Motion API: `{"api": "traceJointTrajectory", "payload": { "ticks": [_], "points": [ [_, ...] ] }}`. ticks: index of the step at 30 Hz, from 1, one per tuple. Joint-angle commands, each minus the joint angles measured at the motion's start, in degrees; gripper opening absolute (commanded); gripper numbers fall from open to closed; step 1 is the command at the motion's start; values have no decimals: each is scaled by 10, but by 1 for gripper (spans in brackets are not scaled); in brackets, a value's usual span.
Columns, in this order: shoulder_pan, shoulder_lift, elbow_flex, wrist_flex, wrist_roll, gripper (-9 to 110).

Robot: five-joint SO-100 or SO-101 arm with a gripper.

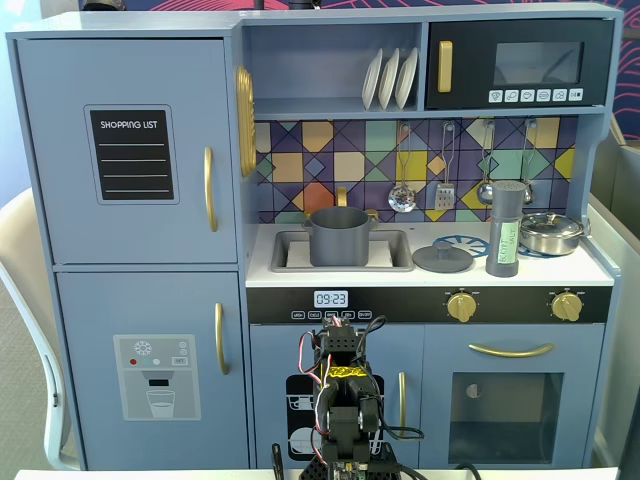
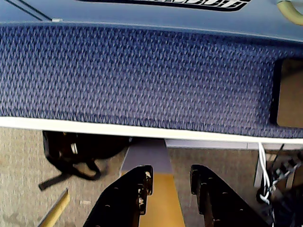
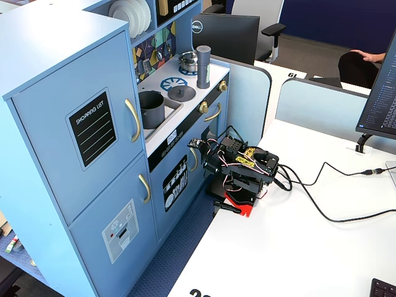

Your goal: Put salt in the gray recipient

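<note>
- The gray pot (image 1: 340,236) sits in the sink (image 1: 291,252) and takes up part of the basin, its open top unobstructed.
- Right of the pot, the flat lid (image 1: 442,258) lies on the counter, with the salt shaker (image 1: 506,229) upright just beyond it.
- A steel pan (image 1: 551,233) sits right beside the shaker.
- Utensils (image 1: 444,170) hang behind, and a shelf (image 1: 330,107) caps the headroom above the pot.
- The counter strip in front of the lid is bare.
</note>
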Motion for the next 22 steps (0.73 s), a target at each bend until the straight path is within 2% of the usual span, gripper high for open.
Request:
{"api": "traceJointTrajectory", "payload": {
  "ticks": [1,22],
  "points": [
    [4,7,-1,6,6,1],
    [4,7,-1,6,6,5]
  ]
}}
